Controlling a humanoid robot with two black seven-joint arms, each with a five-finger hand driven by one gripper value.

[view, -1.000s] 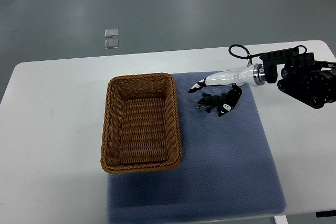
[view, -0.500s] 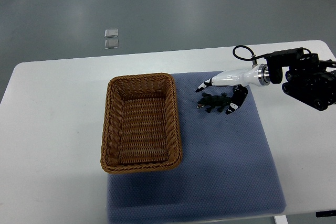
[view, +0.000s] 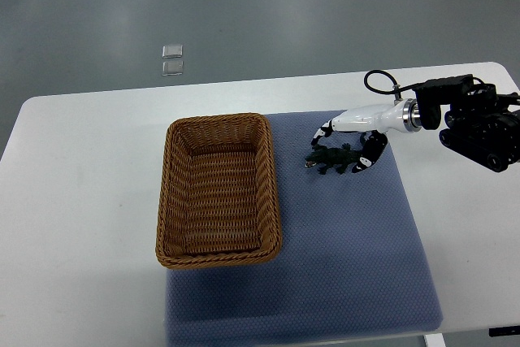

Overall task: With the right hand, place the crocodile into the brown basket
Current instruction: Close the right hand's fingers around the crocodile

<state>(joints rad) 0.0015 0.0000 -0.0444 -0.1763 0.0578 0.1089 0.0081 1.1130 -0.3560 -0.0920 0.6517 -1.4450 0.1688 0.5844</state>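
I see the task is only at its first part. The crocodile [view: 331, 160] lies on the blue mat [view: 349, 249], to the right of the brown basket [view: 218, 190] and apart from it, with a strip of mat between them. It is not in the basket, and the basket holds nothing that I can see.

My right hand [view: 351, 137] comes in from the right edge and stands over the tail end of the crocodile. The white fingers [view: 327, 128] reach along the far side of the toy, and the thumb part is on the near side by the tail, so the hand is around the toy with its fingers apart. I cannot tell if the fingertips already touch the crocodile or only stand just beside it; from this steep view the height of the hand is not clear. I judge that the toy is not gripped and not lifted, because it looks to lie flat on the mat.

The left hand does not show in the picture.

What is left, as I judge it: to close the fingers on the crocodile, lift it, carry it to the left over the rim of the basket, and let it go inside. So nearly all of the work is still to do on this tabletop [view: 81, 201]
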